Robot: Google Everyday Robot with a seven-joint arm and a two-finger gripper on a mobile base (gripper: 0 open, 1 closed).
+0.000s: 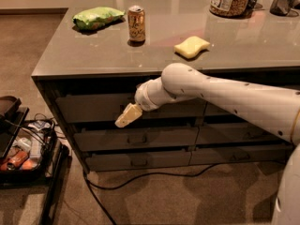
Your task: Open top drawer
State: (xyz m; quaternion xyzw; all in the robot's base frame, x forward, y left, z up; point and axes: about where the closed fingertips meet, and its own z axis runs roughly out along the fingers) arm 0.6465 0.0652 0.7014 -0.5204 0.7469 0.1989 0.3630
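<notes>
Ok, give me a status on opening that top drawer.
Done: the arm is stretched out to the drawers, with the gripper in front of the top drawer, near the middle of its lower edge. In hand: lining up on the handle, which is hidden behind the wrist, and not yet gripped. Left: the pull itself; the drawer front looks flush, not yet open.

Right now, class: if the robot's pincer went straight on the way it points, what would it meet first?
Probably the front of the top drawer, near its lower edge; the pincer points down-left across it, but depth is unclear.
</notes>
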